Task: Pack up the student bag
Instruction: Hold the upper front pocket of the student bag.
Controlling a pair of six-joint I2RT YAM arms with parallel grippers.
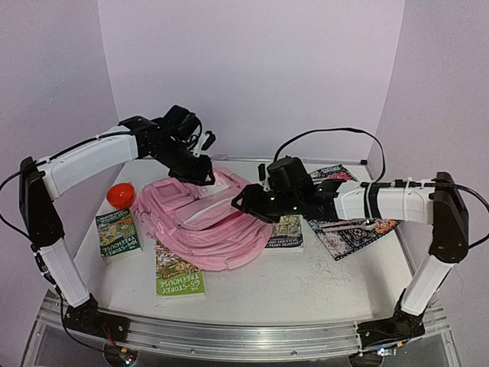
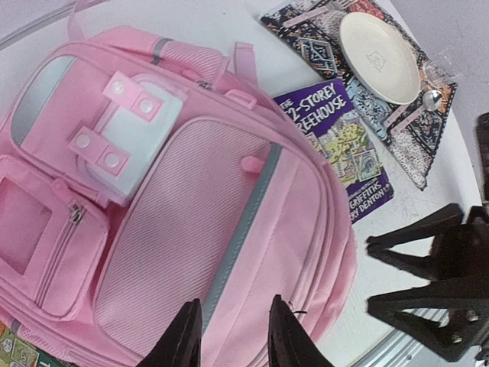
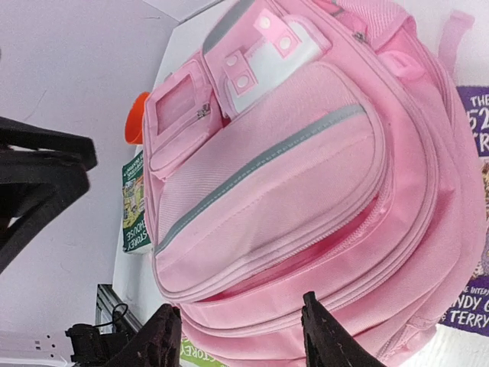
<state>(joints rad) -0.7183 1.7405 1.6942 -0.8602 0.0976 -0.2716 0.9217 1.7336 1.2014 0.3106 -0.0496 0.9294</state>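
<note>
**A:** What does the overhead camera show?

**B:** A pink student bag lies flat on a white table, left of centre, with its pockets facing up. It slumps, so its long axis is hard to fix. It seems to slant from the near edge toward the back wall, with the white patch at the far end. The left arm reaches over that far end. The right arm reaches over the bag's right side.

**A:** Is there room around it?

**B:** Not much. An orange bowl sits just beside its far-left edge, and a green book lies near its left side. A second green book meets its near edge. A purple book lies at its right edge, with a patterned mat beyond that. The only bare table is toward the near right.

**A:** And the left wrist camera?

**B:** The left gripper hangs over the big front pocket. Its fingers are parted a little, with only pink fabric showing in the gap and nothing pinched. The purple book lies just beside the bag. A cream plate rests on the mat.

**A:** The right wrist camera?

**B:** The right gripper stands wider open above the bag's rounded zip seams and holds nothing. The bag runs diagonally across this view, from lower left to upper right.
</note>
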